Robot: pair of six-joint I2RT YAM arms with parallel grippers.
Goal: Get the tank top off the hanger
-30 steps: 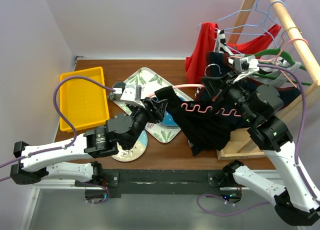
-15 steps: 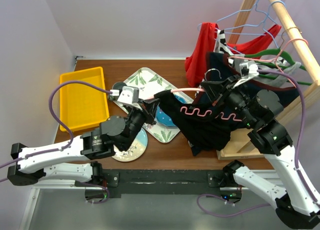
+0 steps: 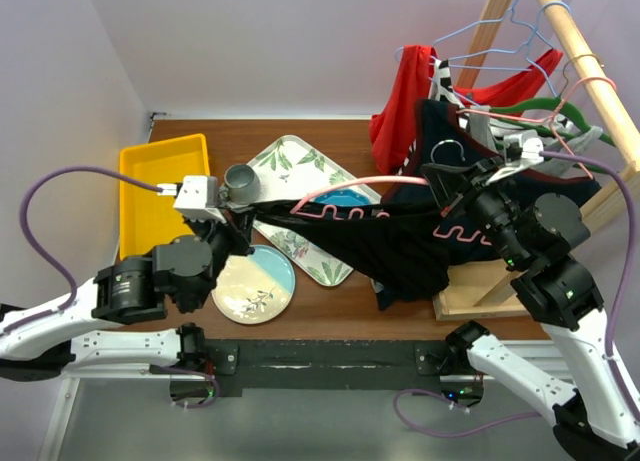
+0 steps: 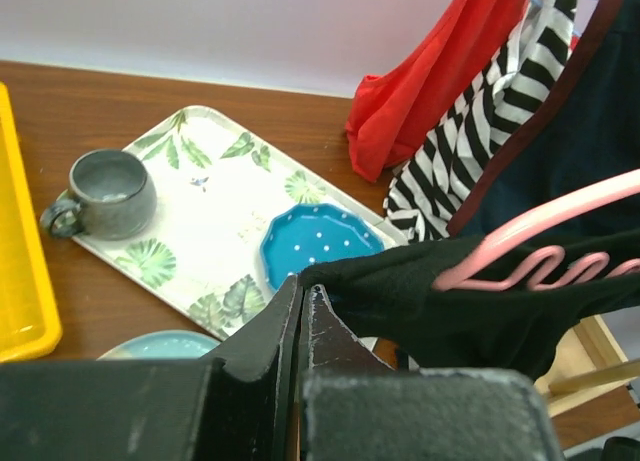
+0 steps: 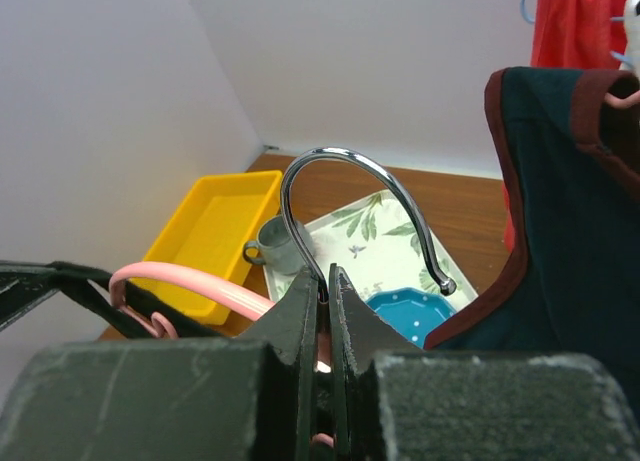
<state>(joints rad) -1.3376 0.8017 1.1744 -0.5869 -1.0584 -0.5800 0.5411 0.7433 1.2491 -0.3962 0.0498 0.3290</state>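
Observation:
A black tank top [image 3: 400, 246] hangs on a pink hanger [image 3: 350, 188] and is stretched out level over the table. My left gripper [image 3: 250, 221] is shut on the tank top's left edge, and the left wrist view shows the fabric [image 4: 450, 301] pinched at the tips of that gripper [image 4: 303, 286]. My right gripper [image 3: 450, 181] is shut on the hanger's metal hook. In the right wrist view the gripper [image 5: 325, 286] clamps the stem under the chrome hook [image 5: 350, 161], with the pink hanger arm [image 5: 190, 281] running left.
A yellow bin [image 3: 165, 196] stands at the left. A leaf-patterned tray [image 3: 290, 156] carries a grey mug [image 3: 240, 184] and a blue dotted dish [image 4: 320, 243]. A pale plate [image 3: 255, 286] lies near the front. The wooden rack [image 3: 580, 51] at the right holds red [image 3: 400, 101], striped and dark garments.
My left gripper has shut on the tank top's edge and drawn back to the left, pulling the fabric taut. The right gripper has shifted slightly right with the hanger.

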